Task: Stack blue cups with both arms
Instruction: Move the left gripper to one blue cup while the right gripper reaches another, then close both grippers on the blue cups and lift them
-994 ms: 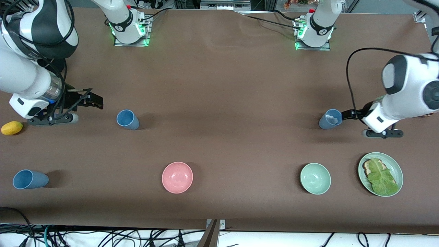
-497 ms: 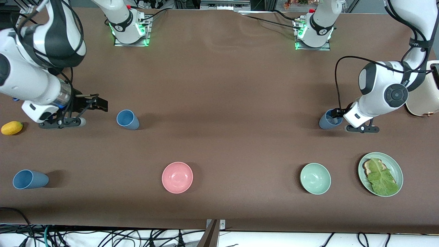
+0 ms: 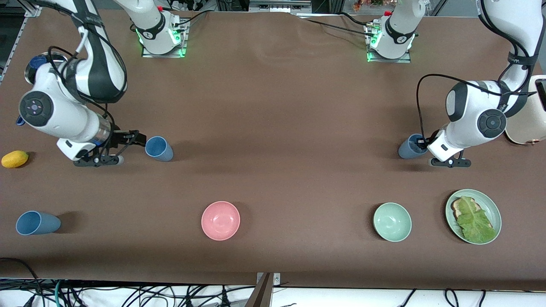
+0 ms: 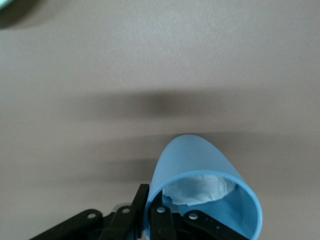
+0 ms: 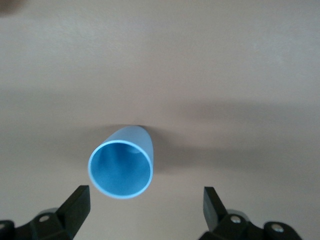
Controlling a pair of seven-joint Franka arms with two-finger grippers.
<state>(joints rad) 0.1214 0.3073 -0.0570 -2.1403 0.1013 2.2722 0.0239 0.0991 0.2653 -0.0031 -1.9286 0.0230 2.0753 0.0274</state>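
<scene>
The mid-blue cup (image 3: 158, 149) stands upright on the brown surface (image 3: 277, 128), farther from the front camera than the pink bowl (image 3: 220, 220) and toward the right arm's end from it. The right gripper (image 3: 135, 139) is still well above the table near this cup, its fingers (image 5: 75, 206) released and spread wide — in the right wrist view the cup (image 5: 121, 167) stands between and ahead of the tips, touching neither.

The paler grey-blue cup (image 3: 411, 147) stands toward the left arm's end from the pink bowl, also farther from the camera than it. The left gripper (image 3: 423, 142) is at this cup's rim; the left wrist view shows one finger (image 4: 167, 220) inside the cup (image 4: 200, 187) and another outside its wall, grasping the rim. Something white and crumpled (image 4: 197, 188) lies inside.

A third blue cup (image 3: 36, 223) stands level with the pink bowl, out toward the right arm's end — well apart from both grippers. A yellow lemon-like fruit (image 3: 15, 158) lies farther from the camera than that cup. From the pink bowl toward the left arm's end sit the pale green bowl (image 3: 392, 221) and then a green plate (image 3: 495, 213) carrying bread and a lettuce leaf (image 3: 473, 221).
</scene>
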